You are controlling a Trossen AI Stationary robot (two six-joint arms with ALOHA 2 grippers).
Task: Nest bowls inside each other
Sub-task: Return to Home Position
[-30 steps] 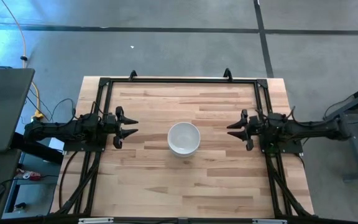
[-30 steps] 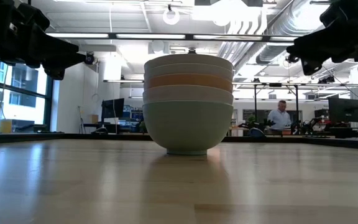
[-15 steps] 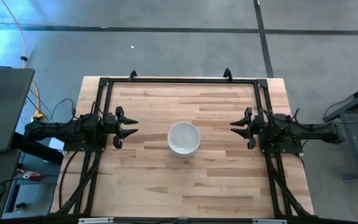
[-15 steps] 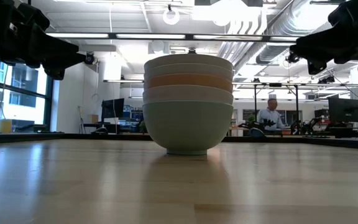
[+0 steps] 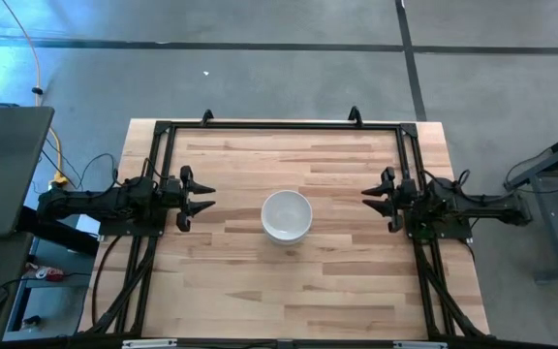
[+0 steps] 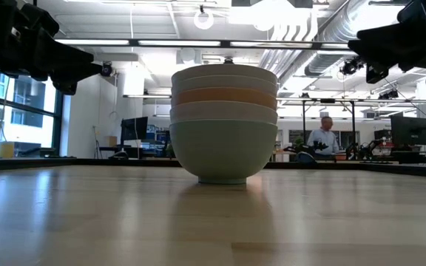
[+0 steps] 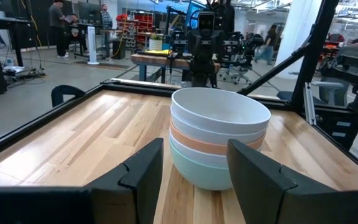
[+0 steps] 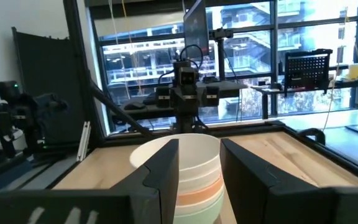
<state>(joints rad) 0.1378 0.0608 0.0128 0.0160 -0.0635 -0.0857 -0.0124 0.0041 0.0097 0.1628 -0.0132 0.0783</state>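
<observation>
Here's the stack: all five bowls (image 5: pixel 287 215) sit nested together at the middle of the table (image 5: pixel 347 281). From table height, the mint green bowl (image 6: pixel 223 151) stands on the wood at the bottom. Above it come a white bowl (image 6: pixel 224 111), the salmon-orange bowl (image 6: pixel 224 96), and two more white ones (only their rim bands show).

The left gripper (image 5: pixel 206 196) hangs over the table's left side, fingers spread and holding nothing. The right gripper (image 5: pixel 369 198) faces it from the right side, fingers parted more narrowly, also empty. Both are well apart from the stack.
</observation>
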